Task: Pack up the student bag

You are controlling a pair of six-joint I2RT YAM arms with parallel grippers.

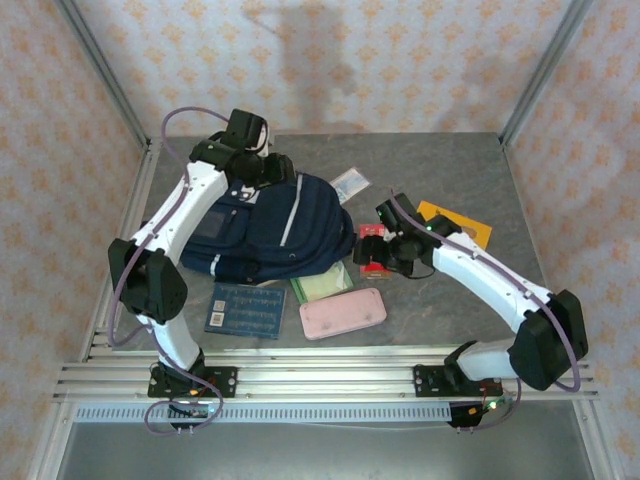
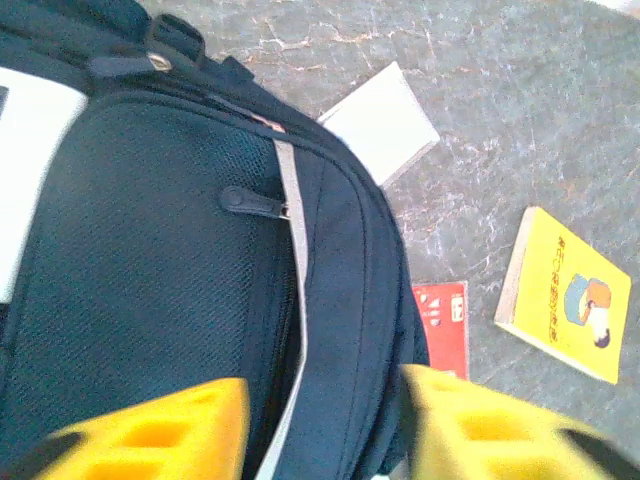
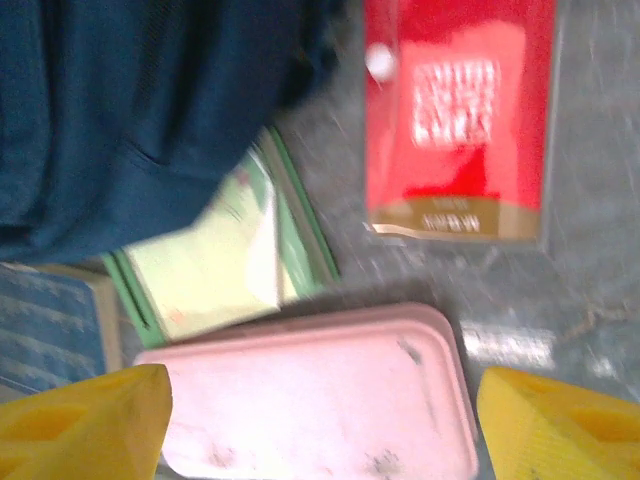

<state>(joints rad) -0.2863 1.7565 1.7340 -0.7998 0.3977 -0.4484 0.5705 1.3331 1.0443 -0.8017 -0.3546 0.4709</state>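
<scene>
Nearest the arm bases, a blue booklet [image 1: 245, 310] is seen lying flat on the grey table [image 1: 450, 170], on the L side. A pink case [image 1: 343, 313] is laid just beside it to the R. Just behind the case a green notebook [image 1: 322, 286] is found, w/ its far edge tucked under the bag.

The student bag [image 1: 270, 232] is laid flat in the mid-table area, L of centre, btwn the two arms. It is navy, w/ a grey stripe run along its top face and a zip pull shown near the mesh panel in the L wrist view.

The R gripper [image 3: 320, 420] is held low, just R of the bag's near corner. Its yellow fingers [image 3: 85, 420] are spread wide and nothing is pinched; the pink case is framed btwn them in the wrist view. A red box [image 3: 455, 110] is seen on the table ahead of it, close to the bag's R edge. Further R, a yellow book [image 1: 462, 225] is laid at an angle.

The L gripper [image 2: 315, 430] is held over the bag's far end. Its jaws are parted, w/ nothing gripped; bag fabric is seen below them.

Farthest back, a white packet [image 1: 351, 183] is laid just beyond the bag.
</scene>
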